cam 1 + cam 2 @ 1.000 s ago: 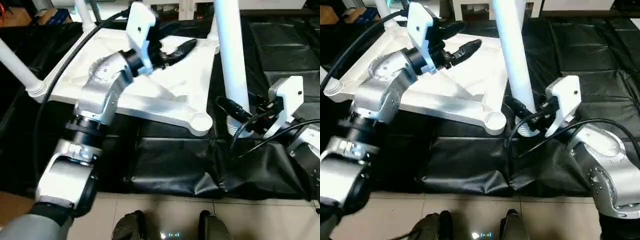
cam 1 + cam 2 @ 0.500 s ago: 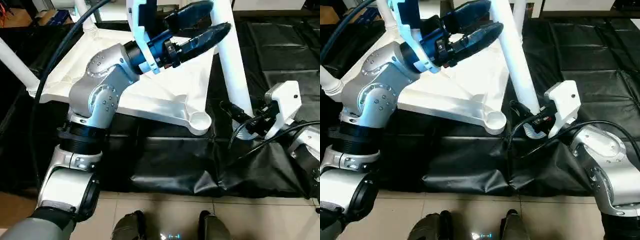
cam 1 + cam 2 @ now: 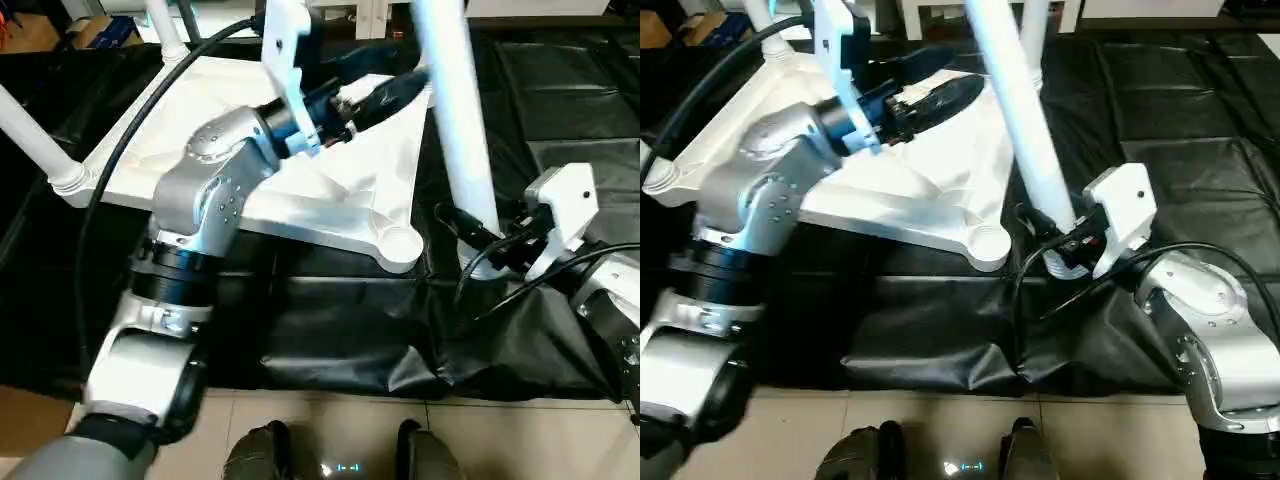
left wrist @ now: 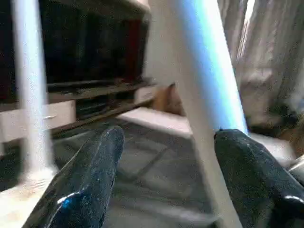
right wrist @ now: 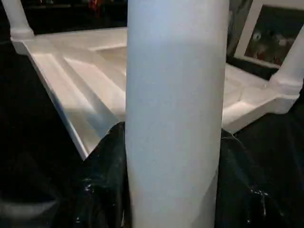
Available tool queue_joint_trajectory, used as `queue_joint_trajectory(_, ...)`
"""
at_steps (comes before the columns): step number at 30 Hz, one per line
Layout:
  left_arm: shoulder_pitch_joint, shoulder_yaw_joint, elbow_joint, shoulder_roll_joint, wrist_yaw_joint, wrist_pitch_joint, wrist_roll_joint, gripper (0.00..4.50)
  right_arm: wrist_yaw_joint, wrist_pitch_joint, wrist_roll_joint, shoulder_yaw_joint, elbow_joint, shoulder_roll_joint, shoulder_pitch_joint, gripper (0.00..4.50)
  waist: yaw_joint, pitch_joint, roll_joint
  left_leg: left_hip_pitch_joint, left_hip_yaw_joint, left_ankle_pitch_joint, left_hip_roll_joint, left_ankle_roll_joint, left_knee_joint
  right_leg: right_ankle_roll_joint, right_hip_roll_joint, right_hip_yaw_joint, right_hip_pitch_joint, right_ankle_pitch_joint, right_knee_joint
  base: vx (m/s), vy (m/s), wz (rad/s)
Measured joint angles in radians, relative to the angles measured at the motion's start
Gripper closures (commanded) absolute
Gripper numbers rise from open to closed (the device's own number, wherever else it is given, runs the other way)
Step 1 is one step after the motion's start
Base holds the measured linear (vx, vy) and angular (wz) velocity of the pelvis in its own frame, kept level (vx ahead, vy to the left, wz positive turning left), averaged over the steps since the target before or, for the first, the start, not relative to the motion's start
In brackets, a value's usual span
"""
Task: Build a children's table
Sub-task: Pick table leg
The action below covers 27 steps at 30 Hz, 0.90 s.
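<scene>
The leg (image 5: pixel 173 114) I hold in my right gripper (image 3: pixel 1060 240) is smooth white plastic with a soft satin sheen, lit bluish along one side. My right fingers (image 5: pixel 107 175) look like dull black rubber. The fingers (image 4: pixel 85 185) of my left gripper (image 3: pixel 385 90) are glossier black, catching bright highlights. The upturned tabletop (image 3: pixel 250 150) is smooth white moulded plastic, slightly shiny on its ribs. My forearms (image 3: pixel 205 190) are brushed silver metal. The mat (image 3: pixel 1180 110) below is crinkled, shiny black sheeting, and the floor (image 3: pixel 300 425) is smooth pale tile.
</scene>
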Motion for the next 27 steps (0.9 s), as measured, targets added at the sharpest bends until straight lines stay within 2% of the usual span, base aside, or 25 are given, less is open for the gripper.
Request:
queue_joint_trajectory(2,-0.003,0.013,-0.057,-0.021,-0.009,0.045,-0.077,1.03,0.005,-0.001,0.001,0.012,-0.002,0.001,0.001,2.64,0.000,0.000,0.000,0.001,0.000,0.000,0.000,0.000,0.000,0.000,0.000,0.000,0.000,0.000,0.000,0.000,0.000,0.00)
queue_joint_trajectory(6,-0.003,0.033,-0.111,-0.026,-0.029,0.105,-0.160,1.03,0.013,-0.013,0.001,0.012,-0.022,0.001,0.001,2.64,-0.003,0.000,0.000,0.001,0.000,-0.002,0.000,-0.003,0.000,0.000,0.000,0.000,0.000,0.000,0.001,0.000,0.000,0.00)
queue_joint_trajectory(19,0.016,0.049,-0.197,-0.031,-0.046,0.189,-0.241,1.03,0.018,-0.029,-0.003,0.013,-0.024,0.001,0.005,2.64,-0.007,0.000,0.000,0.001,0.000,-0.002,0.000,-0.003,-0.001,0.001,0.000,0.000,0.000,-0.001,-0.001,0.000,0.000,0.00)
queue_joint_trajectory(25,0.012,0.067,-0.191,-0.034,-0.012,0.154,-0.214,1.03,-0.003,-0.030,-0.008,0.008,-0.009,0.014,0.004,2.64,-0.006,0.000,0.000,0.001,0.000,-0.002,0.000,-0.003,-0.001,0.001,0.000,0.000,0.000,0.000,-0.002,0.000,0.000,0.00)
queue_joint_trajectory(27,-0.026,0.042,-0.073,0.014,0.028,0.044,-0.076,1.03,-0.044,-0.028,0.018,-0.036,0.026,0.067,-0.033,2.64,-0.008,0.000,0.001,0.001,0.000,-0.002,-0.001,-0.003,-0.001,0.001,0.000,0.000,0.000,0.000,-0.002,0.000,0.000,0.00)
